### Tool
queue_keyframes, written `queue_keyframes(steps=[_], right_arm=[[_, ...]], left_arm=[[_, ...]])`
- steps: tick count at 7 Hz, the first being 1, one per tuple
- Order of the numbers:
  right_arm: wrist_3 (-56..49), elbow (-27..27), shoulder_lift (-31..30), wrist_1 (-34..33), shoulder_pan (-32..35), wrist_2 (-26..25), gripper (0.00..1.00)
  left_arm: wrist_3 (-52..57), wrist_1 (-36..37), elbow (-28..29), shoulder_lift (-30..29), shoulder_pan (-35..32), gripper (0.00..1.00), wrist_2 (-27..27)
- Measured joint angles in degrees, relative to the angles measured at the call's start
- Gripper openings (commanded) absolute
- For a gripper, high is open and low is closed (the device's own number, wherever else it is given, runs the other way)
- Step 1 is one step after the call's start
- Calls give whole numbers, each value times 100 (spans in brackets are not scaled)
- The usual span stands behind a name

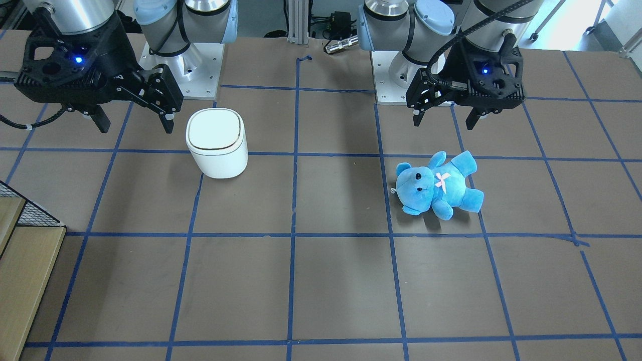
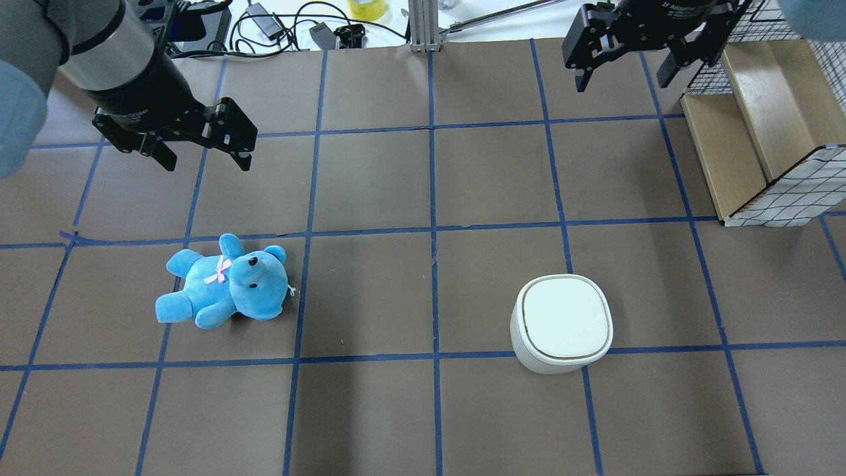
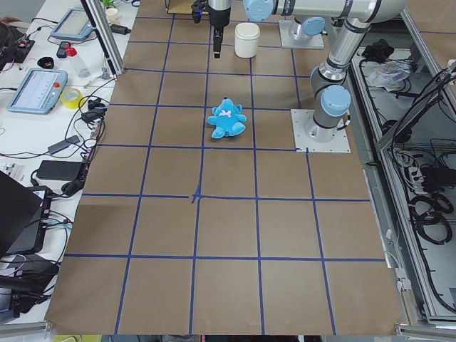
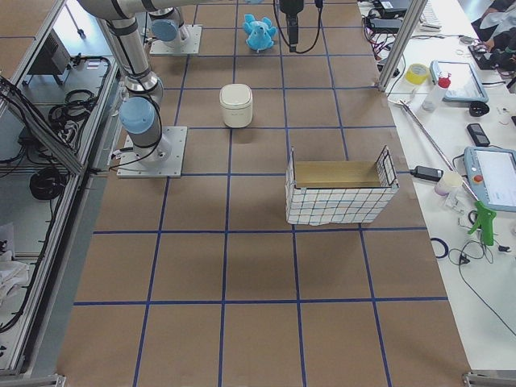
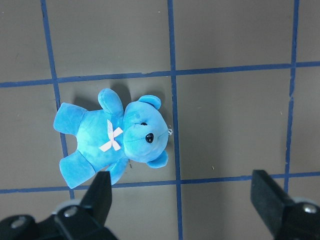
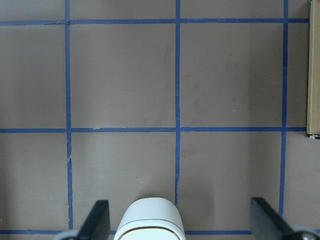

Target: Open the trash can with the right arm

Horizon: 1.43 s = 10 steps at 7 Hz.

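Seen from across the table, the right gripper (image 1: 135, 125) hangs above the table (image 1: 341, 281) with its jaws spread wide and nothing between them. The trash can (image 1: 216, 143) stands upright lower down and off to its side, not touching it, with the lid shut flat. The left gripper (image 1: 444, 121) hangs released and empty too, above the blue teddy (image 1: 439, 185), which lies on its back.

From overhead, the trash can sits on a blue tape line in the right half of the table, nearer the robot than the right gripper and well apart from it. The teddy lies in the left half. A wire-sided crate (image 2: 760, 132) with wooden boards stands near the right gripper.

From the left end, the teddy is nearer and the trash can beyond it. The grippers are too small there to judge.

From the right end, the trash can stands beyond the crate, with the teddy farther off.

The left wrist camera looks down on the teddy past two spread fingers (image 5: 100, 200) that grasp nothing.

The right wrist camera shows the trash can's top at the bottom edge, between parted fingers (image 6: 97, 220) and seemingly lower than them.
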Motion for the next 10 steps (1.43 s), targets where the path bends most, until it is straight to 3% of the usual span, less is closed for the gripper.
queue_keyframes(steps=[1,2,3,4,7,10], right_arm=[[0,42,0,9,7,9,67],[2,116,-3,40,21,13,32],[4,287,-30,156,62,13,6],[3,568,-86,308,135,12,0],[302,1844,-300,326,410,-54,0],[410,3235,-715,-644,576,-332,0]], left_arm=[[0,0,0,0,0,100,0],[0,0,0,0,0,100,0],[0,0,0,0,0,100,0],[0,0,0,0,0,100,0],[0,0,0,0,0,100,0],[0,0,0,0,0,100,0]])
